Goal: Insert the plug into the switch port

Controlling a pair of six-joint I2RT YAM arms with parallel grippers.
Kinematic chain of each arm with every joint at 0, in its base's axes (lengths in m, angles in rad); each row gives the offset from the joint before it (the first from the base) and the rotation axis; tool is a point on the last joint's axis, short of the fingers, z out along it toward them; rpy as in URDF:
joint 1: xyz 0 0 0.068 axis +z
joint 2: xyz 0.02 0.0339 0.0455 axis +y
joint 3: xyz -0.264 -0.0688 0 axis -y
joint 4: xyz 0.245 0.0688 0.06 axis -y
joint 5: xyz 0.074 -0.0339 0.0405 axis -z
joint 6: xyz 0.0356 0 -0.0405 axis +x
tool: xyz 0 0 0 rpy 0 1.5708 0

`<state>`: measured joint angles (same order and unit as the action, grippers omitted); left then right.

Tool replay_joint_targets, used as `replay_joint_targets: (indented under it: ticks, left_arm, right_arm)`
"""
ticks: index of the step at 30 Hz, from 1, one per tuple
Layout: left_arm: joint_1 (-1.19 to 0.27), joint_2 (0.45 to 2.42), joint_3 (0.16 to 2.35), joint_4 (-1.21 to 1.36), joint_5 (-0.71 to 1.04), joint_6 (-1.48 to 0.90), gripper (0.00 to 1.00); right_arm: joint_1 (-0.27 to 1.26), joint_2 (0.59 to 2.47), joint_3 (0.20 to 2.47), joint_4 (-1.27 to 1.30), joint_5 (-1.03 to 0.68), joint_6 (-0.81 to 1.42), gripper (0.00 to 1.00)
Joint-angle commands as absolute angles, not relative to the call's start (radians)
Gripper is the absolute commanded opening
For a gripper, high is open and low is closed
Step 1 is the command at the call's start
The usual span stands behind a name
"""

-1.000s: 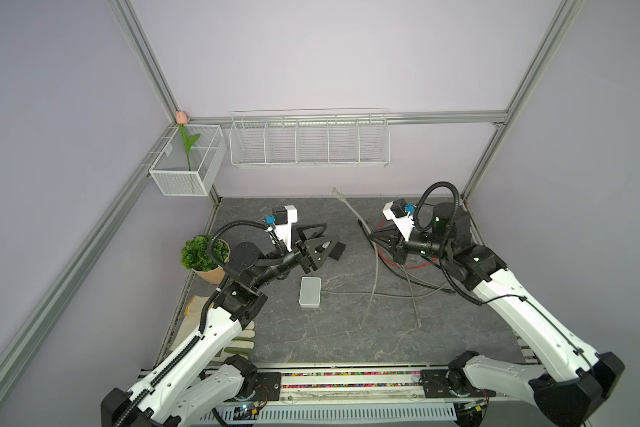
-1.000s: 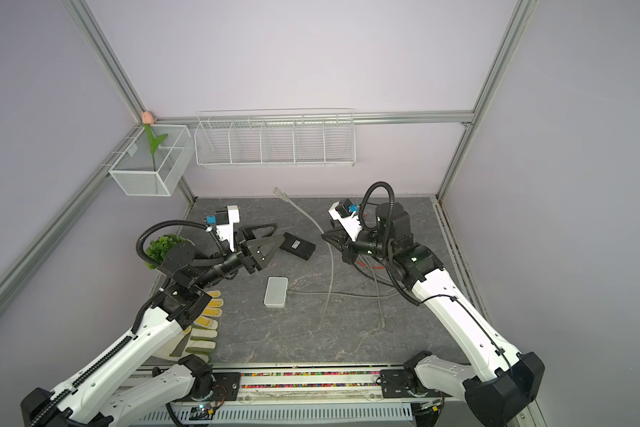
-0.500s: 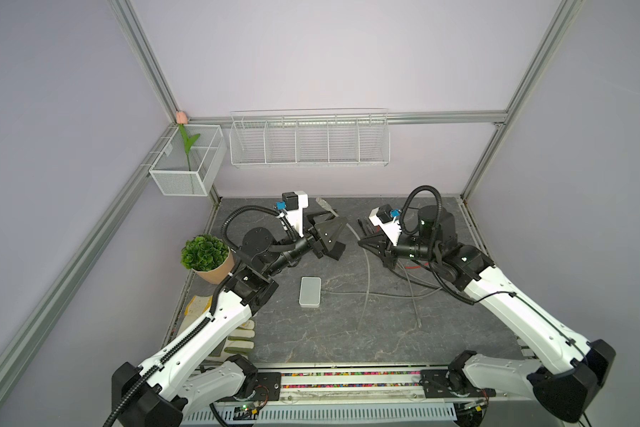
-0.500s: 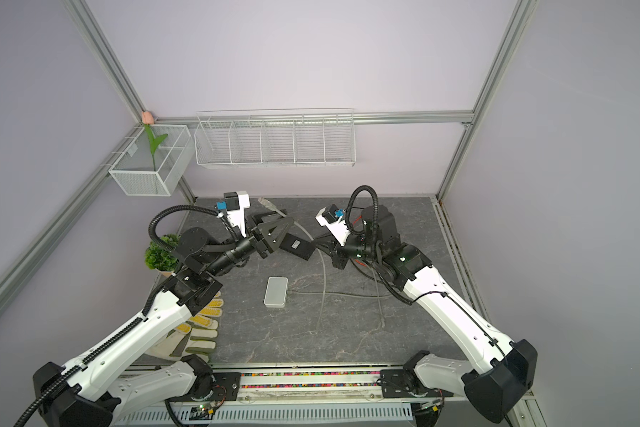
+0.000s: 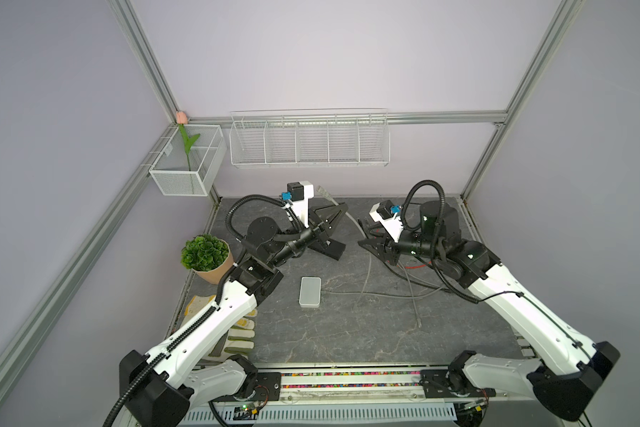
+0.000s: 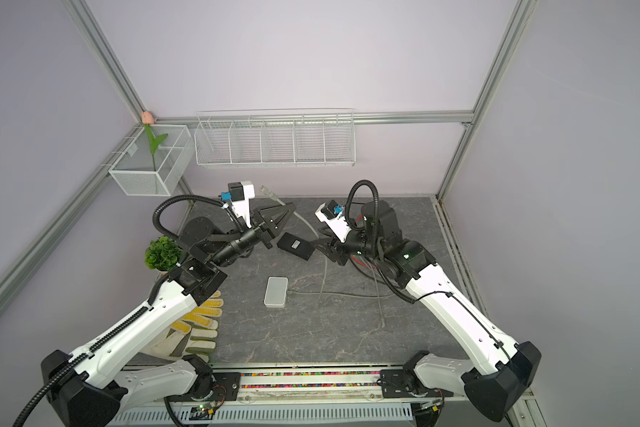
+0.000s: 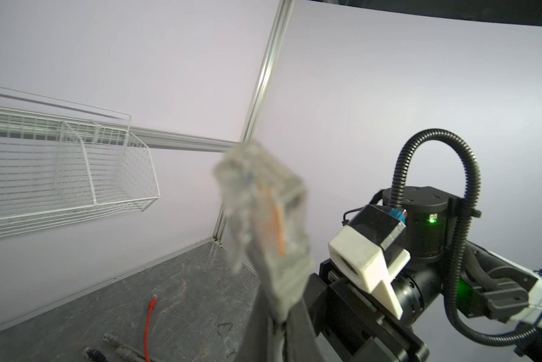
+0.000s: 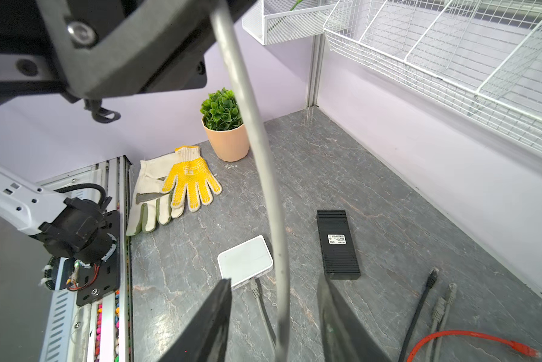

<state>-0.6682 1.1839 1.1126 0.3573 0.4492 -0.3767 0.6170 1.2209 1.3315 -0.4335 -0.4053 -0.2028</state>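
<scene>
Plug now in left hand, right hand newly open.

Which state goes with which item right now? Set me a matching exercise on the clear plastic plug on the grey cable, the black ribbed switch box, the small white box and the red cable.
Things
1. clear plastic plug on the grey cable
2. black ribbed switch box
3. small white box
4. red cable

States
A. on the table, a grey cable plugged into its edge
B. snaking loose across the table, its plug end free
C. held up off the table by the left gripper
D. flat on the table, white label facing up

Pairs: 1-C, 2-D, 3-A, 4-B
</scene>
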Motion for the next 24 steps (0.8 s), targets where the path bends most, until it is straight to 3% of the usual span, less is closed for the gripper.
replay_joint_targets:
  ticks: [1, 10, 16, 22, 24]
  left_arm:
    - [-0.672, 1.203, 1.228, 0.317, 0.639, -0.316, 0.00]
    - [-0.652, 1.223, 1.406, 0.098, 0.973, -0.137, 0.00]
    - [-0.649, 1.207, 1.399, 0.117, 1.003, -0.152, 0.00]
    - [-0.649, 1.208, 1.385, 0.167, 1.020, -0.185, 0.00]
    - [-0.649, 1.214, 1.384, 0.185, 1.030, -0.201, 0.00]
  right_arm:
    - [0.602, 1.175, 1.404, -0.539, -0.445, -0.278, 0.53]
    - [0.464, 1.195, 1.601, -0.628, -0.845, -0.249, 0.56]
    - [0.464, 1.280, 1.675, -0.652, -1.110, -0.233, 0.58]
    - [0.499, 1.295, 1.662, -0.650, -1.140, -0.243, 0.55]
    - [0.511, 1.306, 1.664, -0.664, -1.141, -0.253, 0.46]
